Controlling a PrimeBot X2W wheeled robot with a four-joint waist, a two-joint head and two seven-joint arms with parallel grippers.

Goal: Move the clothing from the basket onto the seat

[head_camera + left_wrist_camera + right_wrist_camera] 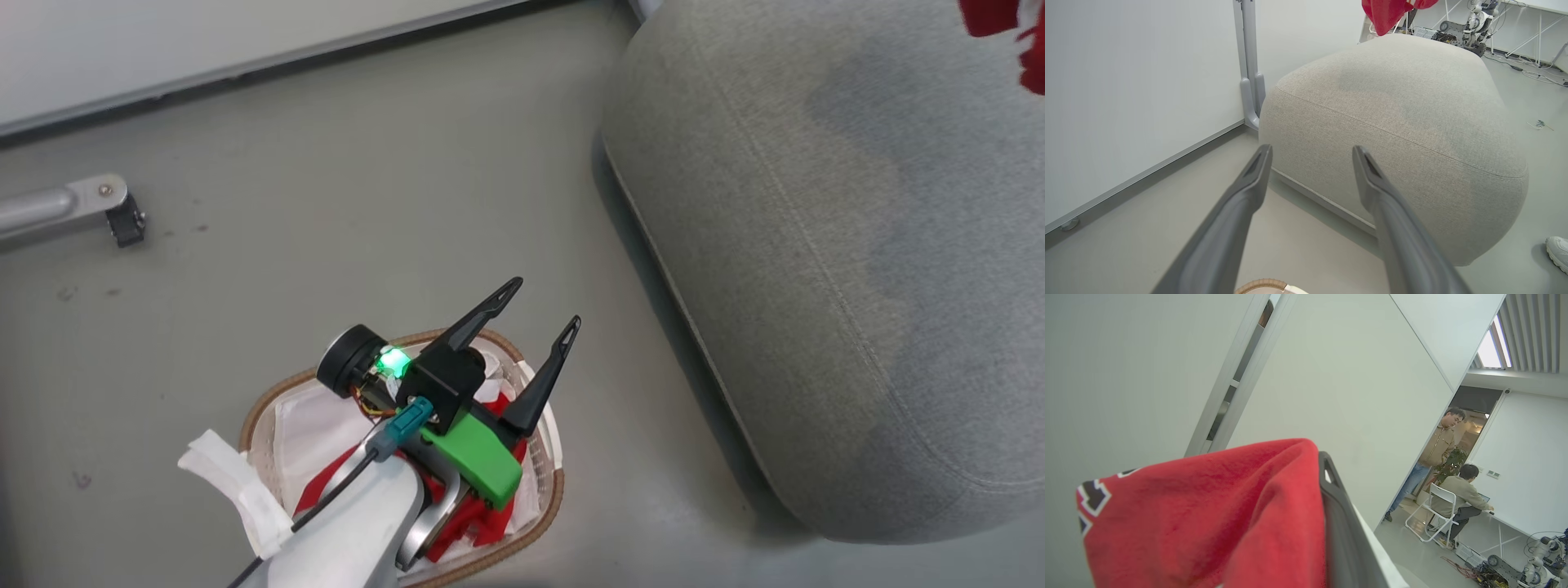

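Note:
The basket (558, 482), white with a brown woven rim, stands on the floor left of the seat (816, 245) and holds red clothing (478, 523) over a white liner. My left gripper (543, 306) hovers above the basket, open and empty, its fingers (1241, 196) pointing toward the grey seat (1404, 94). My right gripper (1318, 465) is shut on a red garment (1208, 514) with black-and-white lettering, which drapes over one finger and hides it. This red clothing (1384, 12) hangs above the seat's far end and also appears as red clothing (996, 20) in the head view's top right corner.
A metal leg with a black caster (122, 216) lies on the floor at the left, near a white wall panel (204, 41). A person's white shoe (1557, 251) is beside the seat. Behind, one person stands (1437, 449) and another sits on a white chair (1457, 494).

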